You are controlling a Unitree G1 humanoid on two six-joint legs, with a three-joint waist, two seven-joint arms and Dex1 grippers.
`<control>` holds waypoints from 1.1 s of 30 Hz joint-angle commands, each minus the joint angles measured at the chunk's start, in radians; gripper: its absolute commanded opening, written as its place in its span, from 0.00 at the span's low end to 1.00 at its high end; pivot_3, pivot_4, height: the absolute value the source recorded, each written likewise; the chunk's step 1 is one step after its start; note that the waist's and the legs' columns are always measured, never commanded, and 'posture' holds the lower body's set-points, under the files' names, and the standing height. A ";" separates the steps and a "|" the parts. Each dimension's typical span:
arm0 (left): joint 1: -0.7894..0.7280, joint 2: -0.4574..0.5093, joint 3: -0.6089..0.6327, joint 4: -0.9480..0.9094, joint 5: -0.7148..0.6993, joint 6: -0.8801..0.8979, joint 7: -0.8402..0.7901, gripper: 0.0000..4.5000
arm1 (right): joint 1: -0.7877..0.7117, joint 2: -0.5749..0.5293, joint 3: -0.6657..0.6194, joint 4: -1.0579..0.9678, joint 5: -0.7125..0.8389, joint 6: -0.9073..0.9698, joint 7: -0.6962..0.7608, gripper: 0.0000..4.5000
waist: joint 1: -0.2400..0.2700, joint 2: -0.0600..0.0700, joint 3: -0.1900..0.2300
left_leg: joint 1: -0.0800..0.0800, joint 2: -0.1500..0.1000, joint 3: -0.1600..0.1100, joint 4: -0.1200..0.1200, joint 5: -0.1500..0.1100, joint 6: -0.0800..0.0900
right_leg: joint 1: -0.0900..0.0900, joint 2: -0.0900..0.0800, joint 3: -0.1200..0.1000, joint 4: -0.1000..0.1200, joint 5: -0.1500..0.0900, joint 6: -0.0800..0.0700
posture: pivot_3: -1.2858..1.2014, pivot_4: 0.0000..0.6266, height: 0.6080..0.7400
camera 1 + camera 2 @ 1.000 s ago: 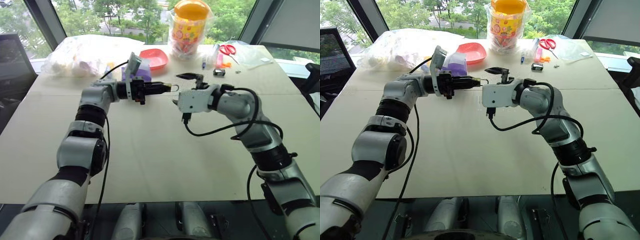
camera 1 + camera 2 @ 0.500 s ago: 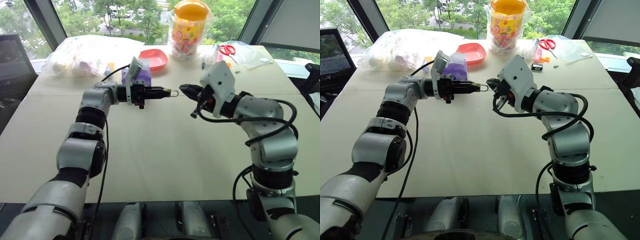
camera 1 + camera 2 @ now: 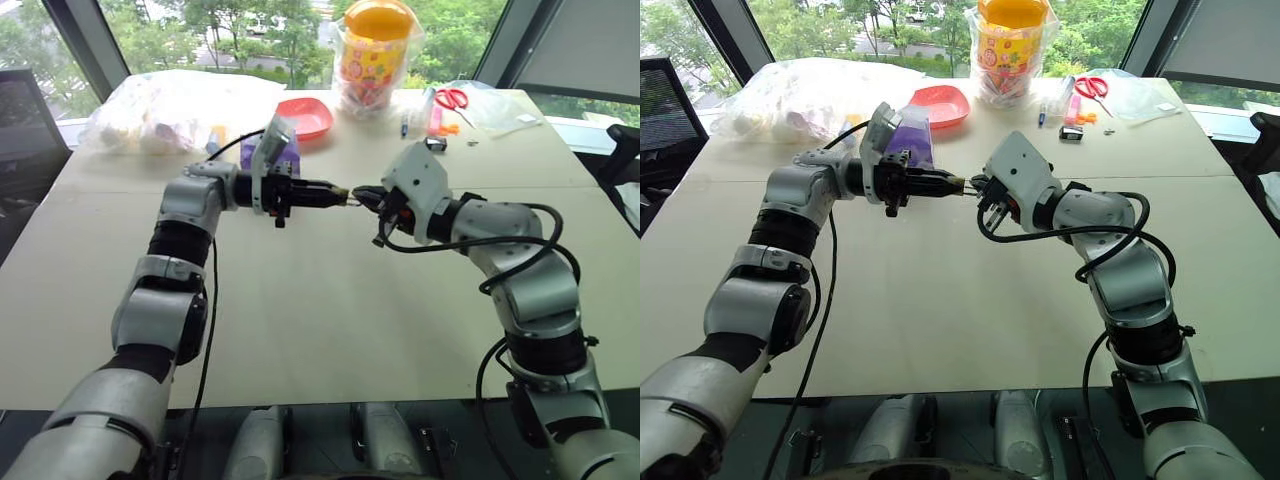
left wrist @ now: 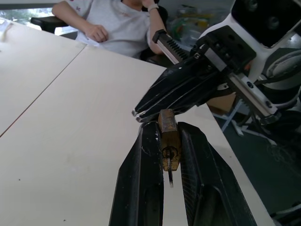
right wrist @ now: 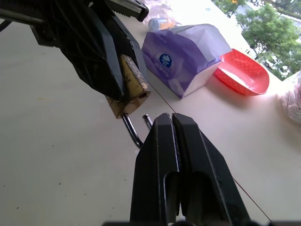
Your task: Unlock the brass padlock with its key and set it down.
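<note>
Since earlier, right gripper [image 5: 171, 123] has closed — tips at the shackle; left gripper [image 4: 164, 141] clamps the brass padlock [image 4: 168, 136].

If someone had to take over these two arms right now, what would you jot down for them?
Left gripper: shut on the brass padlock, held in the air above the table. The key sticks out of the padlock's keyhole.
Right gripper: shut, its tips at the shackle end of the lock; one shackle leg looks out of the body, so it may be unlocked, but I cannot tell for sure.
Done: key inserted.
Left: confirm the shackle is free, then set the padlock down on the table.
</note>
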 commanded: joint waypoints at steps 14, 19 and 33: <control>-0.071 -0.121 0.070 0.239 -0.032 -0.021 0.224 0.00 | 0.214 -0.236 -0.023 -0.313 0.179 0.163 0.061 0.01 | 0.003 -0.001 0.000 | 0.000 0.000 0.000 0.000 0.000 0.000 | 0.001 0.000 0.000 -0.003 0.000 0.000 | 0.52 0.24 1.00; -0.073 -0.135 0.074 0.241 -0.053 0.050 0.188 0.00 | 0.204 -0.308 -0.056 -0.262 0.117 0.131 -0.009 0.01 | 0.002 -0.001 0.000 | 0.000 0.001 0.000 0.000 0.000 0.000 | 0.001 0.000 0.000 -0.003 0.000 0.000 | 0.52 0.24 1.00; -0.052 -0.210 0.108 0.486 0.029 0.230 0.643 0.00 | 0.213 -0.300 -0.078 -0.276 0.187 0.172 -0.039 0.01 | 0.005 -0.001 0.000 | 0.000 0.001 0.000 0.000 0.000 0.000 | 0.001 0.000 0.000 -0.003 0.000 0.000 | 0.52 0.24 1.00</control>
